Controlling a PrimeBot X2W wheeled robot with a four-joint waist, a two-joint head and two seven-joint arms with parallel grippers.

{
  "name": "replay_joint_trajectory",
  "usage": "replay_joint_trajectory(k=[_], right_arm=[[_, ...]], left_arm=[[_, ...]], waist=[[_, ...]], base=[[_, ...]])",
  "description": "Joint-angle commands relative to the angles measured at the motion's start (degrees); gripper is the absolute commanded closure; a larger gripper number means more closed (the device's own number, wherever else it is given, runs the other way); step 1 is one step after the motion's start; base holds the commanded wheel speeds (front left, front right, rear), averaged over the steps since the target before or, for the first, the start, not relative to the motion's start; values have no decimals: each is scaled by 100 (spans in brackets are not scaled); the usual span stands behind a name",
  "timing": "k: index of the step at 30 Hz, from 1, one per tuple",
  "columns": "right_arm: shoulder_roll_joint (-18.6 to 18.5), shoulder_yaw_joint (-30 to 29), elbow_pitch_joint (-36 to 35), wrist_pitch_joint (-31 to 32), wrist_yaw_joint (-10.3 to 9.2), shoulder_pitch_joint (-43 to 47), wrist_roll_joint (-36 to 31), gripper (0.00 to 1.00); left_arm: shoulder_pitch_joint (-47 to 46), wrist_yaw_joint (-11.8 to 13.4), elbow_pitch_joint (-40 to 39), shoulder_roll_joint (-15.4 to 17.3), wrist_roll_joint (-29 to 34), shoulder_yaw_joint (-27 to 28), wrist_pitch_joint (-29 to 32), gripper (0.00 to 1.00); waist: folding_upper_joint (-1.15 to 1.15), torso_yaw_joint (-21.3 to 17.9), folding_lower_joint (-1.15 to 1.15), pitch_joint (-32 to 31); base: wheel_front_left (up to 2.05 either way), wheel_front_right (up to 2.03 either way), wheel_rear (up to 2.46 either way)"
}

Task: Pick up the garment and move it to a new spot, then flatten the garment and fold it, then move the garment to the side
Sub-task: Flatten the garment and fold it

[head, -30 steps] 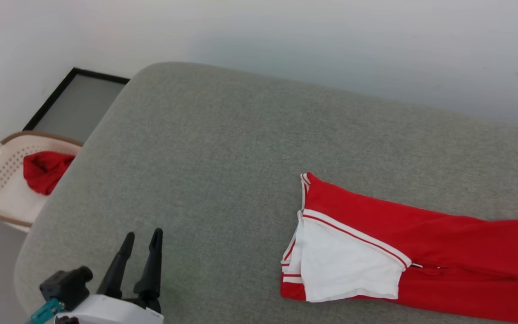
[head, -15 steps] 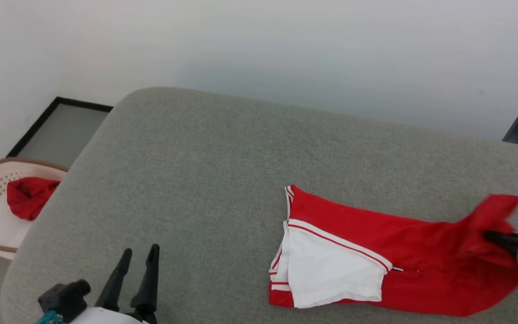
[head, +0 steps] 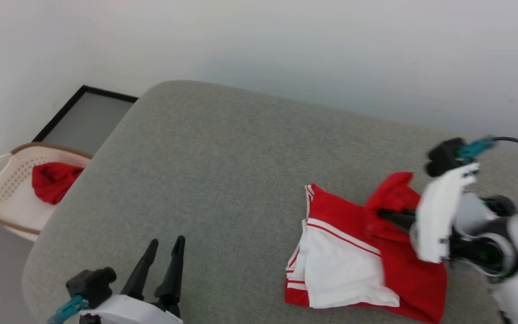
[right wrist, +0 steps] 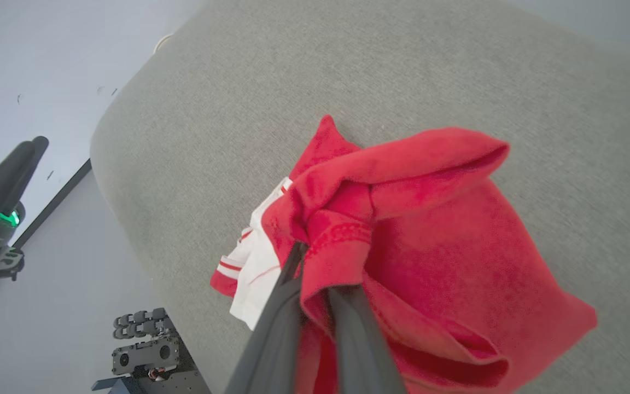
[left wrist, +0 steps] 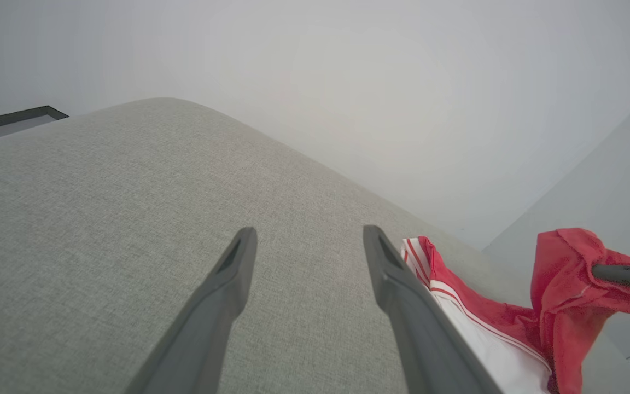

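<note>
Grey upholstered tabletop point(head: 241, 157) bears the red white-sleeved jersey T-shirt point(head: 344, 265); right gripper point(head: 387, 215) pinches only bunched hem, which could slip free; left gripper point(head: 165, 245) gapes empty.

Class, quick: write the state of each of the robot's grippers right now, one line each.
Left gripper: jaws open, holding nothing.
Right gripper: shut on a bunched red end of the garment.
</note>
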Motion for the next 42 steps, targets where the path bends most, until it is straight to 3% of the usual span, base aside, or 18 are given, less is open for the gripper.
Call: replay_joint_trajectory(k=[1, 8, 18, 20, 21, 22, 23, 32, 38, 42], right_arm=[[151, 137, 140, -112, -4, -150, -73, 100], [650, 744, 996, -513, -3, -596, -368, 100], [932, 1339, 2173, -1161, -4, -1021, -683, 100], [950, 1477, 2318, -1234, -4, -1113, -687, 89], [965, 1585, 2371, -1234, -4, -1148, -657, 78], [962, 1692, 2383, -1254, -4, -1188, -624, 47], [947, 1791, 2390, -1287, -4, -1238, -608, 0], [702, 2749, 1967, -1506, -4, -1636, -199, 0], [451, 3031, 1502, -1830, -4, -1803, 59, 0], [-45, 3158, 885, -2455, -4, -1825, 140, 0]], left_arm=[[-84, -16, 32, -28, -39, -34, -9, 0], [-323, -15, 161, -119, -90, -242, -27, 0], [-505, -15, 290, -243, -110, -325, -37, 0], [-507, -15, 299, -257, -93, -316, -38, 0], [-504, -15, 303, -260, -84, -306, -38, 0], [-502, -15, 315, -259, -73, -302, -38, 0], [-506, -15, 315, -261, -63, -295, -38, 0], [-481, -15, 325, -225, 1, -205, -38, 0], [-406, -15, 297, -182, 80, -122, -31, 0], [-287, -15, 258, -135, 158, 4, -32, 0]], waist=[[0, 123, 0, 82], [0, 362, 0, 248], [0, 484, 0, 396], [0, 480, 0, 414], [0, 473, 0, 420], [0, 463, 0, 425], [0, 450, 0, 428], [0, 238, 0, 366], [0, -6, 0, 306], [0, -324, 0, 206]], base=[[0, 0, 0], [0, 0, 0], [0, 0, 0], [0, 0, 0], [0, 0, 0], [0, 0, 0], [0, 0, 0], [0, 0, 0], [0, 0, 0], [0, 0, 0]])
